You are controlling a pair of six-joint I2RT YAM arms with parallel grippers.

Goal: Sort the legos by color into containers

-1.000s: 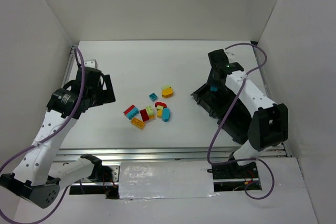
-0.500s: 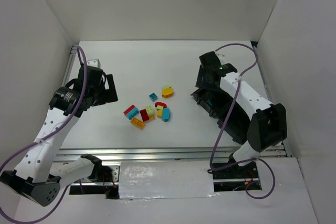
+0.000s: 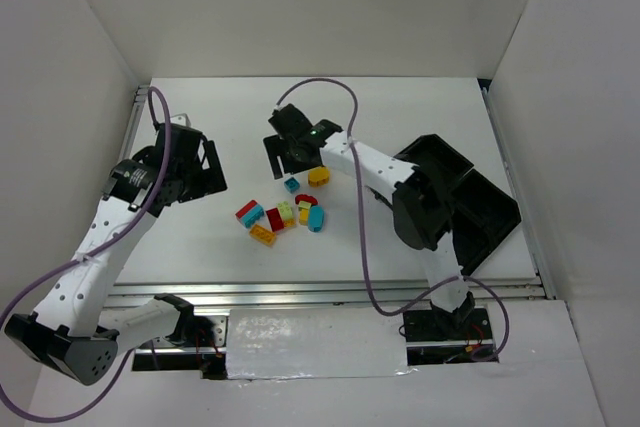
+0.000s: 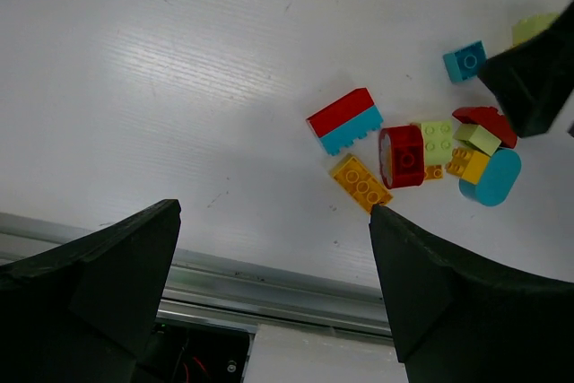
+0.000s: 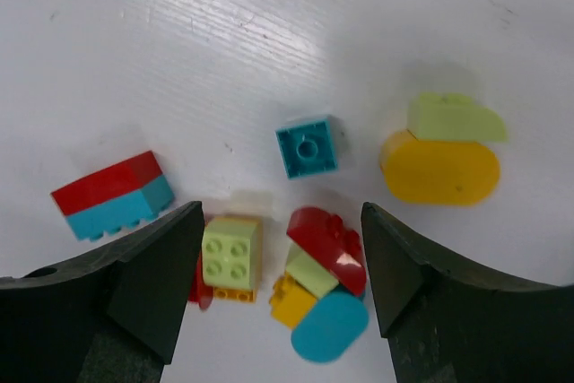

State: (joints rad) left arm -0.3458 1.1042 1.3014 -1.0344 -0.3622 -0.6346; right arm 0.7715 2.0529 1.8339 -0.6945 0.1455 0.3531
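The right pincer (image 5: 280,221) hovers spread and empty over the legos (image 3: 285,209) clustered mid-table (image 3: 400,107). A pick seems due: lower onto the lone cyan brick (image 5: 308,147), then carry it to the tray (image 3: 470,197).

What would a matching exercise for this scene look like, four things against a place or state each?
Things:
1. small cyan square brick
2. yellow-orange rounded brick
3. long red brick
4. black tray

Places or states:
A. right side of the table
B. joined to a long cyan brick
C. apart from the others, hollow underside up
D. touching a lime piece

Pairs: 1-C, 2-D, 3-B, 4-A.
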